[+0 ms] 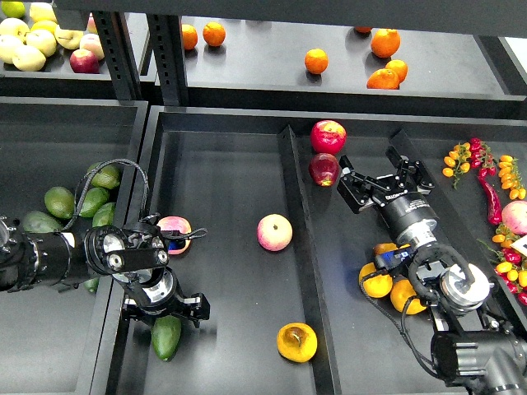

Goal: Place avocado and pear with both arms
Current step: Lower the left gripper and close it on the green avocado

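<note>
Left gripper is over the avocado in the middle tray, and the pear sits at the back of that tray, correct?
Not quite. The head view shows the pear at the front of the middle tray, near the camera. The left gripper is over the avocado as you said.
</note>
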`<move>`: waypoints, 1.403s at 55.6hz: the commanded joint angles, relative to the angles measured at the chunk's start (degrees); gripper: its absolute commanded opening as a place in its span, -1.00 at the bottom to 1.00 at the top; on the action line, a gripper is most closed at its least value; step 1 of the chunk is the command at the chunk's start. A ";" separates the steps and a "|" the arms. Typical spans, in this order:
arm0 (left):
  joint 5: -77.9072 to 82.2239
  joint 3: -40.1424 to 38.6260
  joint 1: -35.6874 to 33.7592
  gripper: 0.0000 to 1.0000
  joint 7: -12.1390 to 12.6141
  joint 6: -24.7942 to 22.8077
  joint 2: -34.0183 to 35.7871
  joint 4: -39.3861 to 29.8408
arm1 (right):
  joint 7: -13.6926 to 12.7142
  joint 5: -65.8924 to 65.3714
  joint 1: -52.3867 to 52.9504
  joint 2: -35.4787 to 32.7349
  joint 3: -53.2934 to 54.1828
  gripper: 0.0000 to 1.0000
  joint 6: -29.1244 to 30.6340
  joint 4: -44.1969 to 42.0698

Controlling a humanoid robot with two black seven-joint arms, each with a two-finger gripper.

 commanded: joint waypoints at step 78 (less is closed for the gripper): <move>0.44 -0.97 0.47 0.70 0.00 0.00 -0.40 0.20 | -0.09 0.00 0.44 0.00 -0.43 0.99 0.00 -0.62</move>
